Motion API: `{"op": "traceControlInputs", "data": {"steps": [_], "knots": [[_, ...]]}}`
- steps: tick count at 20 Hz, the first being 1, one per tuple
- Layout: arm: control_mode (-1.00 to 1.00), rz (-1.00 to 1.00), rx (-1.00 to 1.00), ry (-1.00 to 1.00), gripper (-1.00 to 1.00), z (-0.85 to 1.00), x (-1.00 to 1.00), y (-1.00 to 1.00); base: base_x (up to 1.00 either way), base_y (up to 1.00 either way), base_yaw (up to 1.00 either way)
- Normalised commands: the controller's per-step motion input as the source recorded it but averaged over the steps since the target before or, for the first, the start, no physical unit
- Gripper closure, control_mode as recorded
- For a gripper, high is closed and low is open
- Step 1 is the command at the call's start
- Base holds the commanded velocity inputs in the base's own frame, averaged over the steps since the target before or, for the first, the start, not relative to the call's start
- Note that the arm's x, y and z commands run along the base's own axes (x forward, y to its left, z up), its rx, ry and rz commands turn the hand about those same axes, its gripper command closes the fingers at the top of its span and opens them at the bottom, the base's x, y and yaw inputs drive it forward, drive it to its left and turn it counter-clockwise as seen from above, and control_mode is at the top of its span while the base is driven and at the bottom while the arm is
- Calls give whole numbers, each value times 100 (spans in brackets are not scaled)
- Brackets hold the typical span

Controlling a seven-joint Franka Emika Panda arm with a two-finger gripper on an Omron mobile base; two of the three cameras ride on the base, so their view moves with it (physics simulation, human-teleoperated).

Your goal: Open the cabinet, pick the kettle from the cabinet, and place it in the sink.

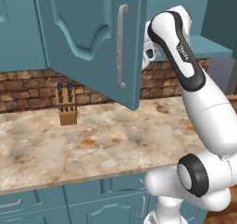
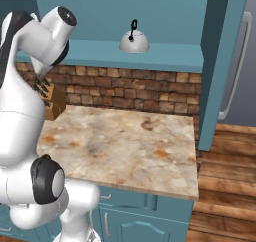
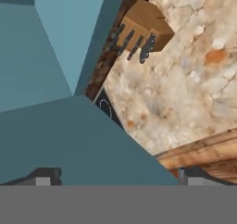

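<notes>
Kettle [image 2: 134, 42] on open cabinet [image 2: 150, 53] shelf

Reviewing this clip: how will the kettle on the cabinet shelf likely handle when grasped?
The kettle looks rigid, and probably light given its small rounded body. Its smooth domed sides may be slippery; the black looped handle on top seems the safer hold. It sits upright on a broad base, so it is unlikely to tip or roll.

The marbled counter [image 2: 125, 141] carries a wooden knife block [image 1: 65, 103]; the cabinet shelf [image 2: 165, 53] carries the kettle [image 2: 134, 41].
</notes>
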Motion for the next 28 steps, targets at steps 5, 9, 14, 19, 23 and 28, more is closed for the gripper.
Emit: {"op": "traceControlInputs", "data": {"steps": [5,9,14,19,23,28], "knots": [[-100,29,0,-10,-100,-11,12,54,0,0,0],[-100,37,0,-10,-100,-3,-7,54,0,0,0],[-100,33,0,-1,-100,-2,-17,61,0,0,0],[-100,22,-5,-2,-100,-4,-11,70,0,0,0],[-100,9,-10,-7,-100,-11,0,72,0,0,0],[-100,3,-12,-6,-100,-12,2,75,0,0,0]]}}
